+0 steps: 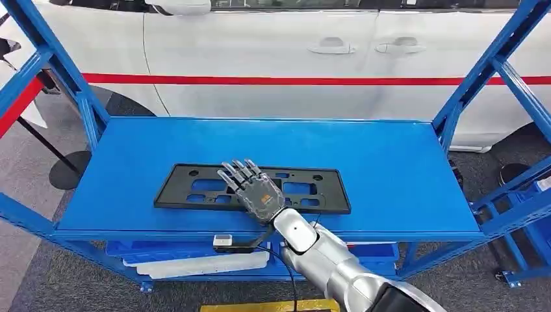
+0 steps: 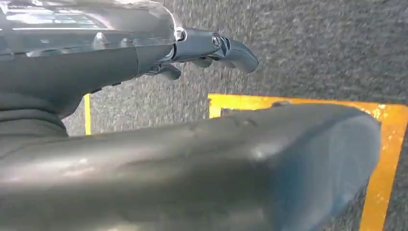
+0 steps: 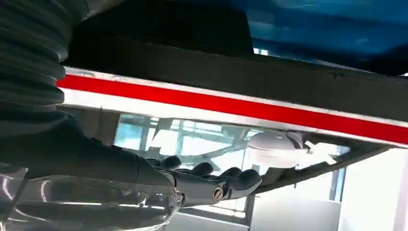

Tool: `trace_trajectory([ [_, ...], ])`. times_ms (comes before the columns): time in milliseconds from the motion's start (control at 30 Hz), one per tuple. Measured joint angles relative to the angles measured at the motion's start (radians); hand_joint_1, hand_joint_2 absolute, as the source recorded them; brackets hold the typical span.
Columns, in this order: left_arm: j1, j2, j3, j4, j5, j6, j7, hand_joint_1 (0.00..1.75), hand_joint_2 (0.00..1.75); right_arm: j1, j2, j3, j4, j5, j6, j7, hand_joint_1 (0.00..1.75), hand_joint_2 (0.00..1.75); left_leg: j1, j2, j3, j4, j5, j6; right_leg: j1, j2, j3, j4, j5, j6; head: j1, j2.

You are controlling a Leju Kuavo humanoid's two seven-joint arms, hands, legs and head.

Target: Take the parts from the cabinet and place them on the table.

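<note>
Black plastic plate (image 1: 195,187) lies flat on the blue shelf (image 1: 390,169), directly under the right hand (image 1: 250,185), whose fingers are stretched out and spread above it, gripping nothing. Beyond the fingertips stands a white car (image 1: 260,58) with a red stripe. Over grey carpet (image 2: 312,48), the left hand (image 2: 211,50) hangs with fingers loosely curled, holding nothing.

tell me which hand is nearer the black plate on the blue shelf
Right. The right hand lies over the black plate; the left hand hangs down by the floor.
</note>
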Motion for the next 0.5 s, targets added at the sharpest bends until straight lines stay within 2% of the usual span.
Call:
trace_trajectory([
  [33,-0.001,0.000,0.000,0.000,0.000,0.000,0.000,0.00,0.00,-0.008,0.000,-0.002,0.019,0.020,0.004,0.019,1.75,1.75,-0.002,0.001,-0.002,0.001,0.000,0.002,-0.001,0.000,-0.044,0.088,-0.043,0.002,0.000,0.000],
  [67,-0.001,0.000,0.000,0.000,0.000,0.000,0.000,0.00,0.00,-0.012,0.000,-0.003,0.035,0.034,0.008,0.035,1.75,1.75,-0.003,0.001,-0.003,0.001,0.000,0.003,-0.001,0.000,-0.084,0.166,-0.072,0.003,0.000,0.000],
  [100,-0.001,0.001,0.000,0.000,0.000,0.000,0.000,0.00,0.00,-0.013,-0.003,-0.005,0.053,0.054,0.022,0.061,1.75,1.75,-0.004,0.000,-0.003,0.001,0.000,0.005,-0.001,0.000,-0.115,0.225,-0.080,0.002,0.000,0.000],
  [133,0.001,0.001,0.000,0.000,0.000,0.000,0.000,0.00,0.00,-0.014,-0.005,-0.008,0.067,0.065,0.031,0.074,1.75,1.75,-0.005,-0.001,-0.001,0.001,-0.001,0.005,0.000,0.000,-0.116,0.217,-0.058,-0.001,0.000,0.000],
  [167,0.002,0.001,0.000,0.000,0.000,0.000,-0.001,0.00,0.00,-0.019,-0.007,-0.011,0.077,0.072,0.039,0.081,1.75,1.75,-0.006,-0.001,0.001,0.001,-0.002,0.005,0.000,0.000,-0.096,0.170,-0.023,-0.006,0.000,0.000],
  [233,0.001,0.001,0.000,0.000,0.000,0.000,-0.003,0.00,0.00,-0.037,-0.008,-0.020,0.097,0.079,0.049,0.089,1.75,1.75,-0.010,-0.002,0.006,0.000,-0.004,0.005,0.006,0.001,-0.008,-0.012,0.068,-0.025,0.000,0.000],
  [267,0.001,-0.003,0.000,0.001,0.000,0.000,-0.005,0.00,0.00,-0.043,-0.011,-0.027,0.107,0.079,0.052,0.093,1.75,1.75,-0.010,-0.002,0.007,0.000,-0.005,0.003,0.011,0.001,0.021,-0.075,0.074,-0.036,0.000,0.000],
  [300,0.000,-0.003,0.000,0.001,0.000,0.000,-0.005,0.00,0.00,-0.047,-0.013,-0.032,0.116,0.080,0.053,0.093,1.75,1.75,-0.015,-0.003,0.004,0.002,-0.007,-0.003,0.013,-0.002,0.025,-0.085,0.072,-0.035,0.000,0.000],
  [333,0.001,-0.003,0.000,0.001,0.000,0.000,-0.005,0.00,0.00,-0.049,-0.015,-0.036,0.122,0.080,0.052,0.095,1.75,1.75,-0.012,-0.002,0.003,0.001,-0.007,-0.009,0.016,-0.002,0.023,-0.085,0.073,-0.033,0.000,0.000],
  [400,0.002,-0.002,0.000,0.001,-0.003,-0.003,-0.006,0.00,0.00,-0.049,-0.023,-0.046,0.133,0.080,0.051,0.096,1.75,1.75,-0.010,-0.001,0.008,-0.007,-0.005,-0.021,0.016,0.000,0.025,-0.091,0.076,-0.040,0.000,0.000],
  [433,0.002,0.003,0.000,0.001,-0.008,-0.003,-0.006,0.00,0.00,-0.048,-0.023,-0.052,0.136,0.080,0.051,0.096,1.75,1.75,-0.014,0.000,0.006,-0.004,-0.011,-0.025,0.000,-0.001,0.033,-0.108,0.085,-0.043,0.000,0.000],
  [467,0.002,0.003,0.000,0.001,-0.010,-0.005,-0.008,0.00,0.00,-0.049,-0.025,-0.057,0.140,0.080,0.050,0.096,1.75,1.75,-0.013,0.001,0.003,0.014,-0.024,-0.029,0.002,-0.002,0.040,-0.115,0.087,-0.045,0.000,0.000],
  [500,0.001,0.003,0.000,0.001,-0.012,-0.008,-0.009,0.00,0.00,-0.050,-0.026,-0.060,0.143,0.080,0.050,0.096,1.75,1.75,-0.011,0.001,-0.026,0.080,-0.066,-0.032,0.000,-0.003,0.042,-0.116,0.087,-0.051,0.000,0.000],
])
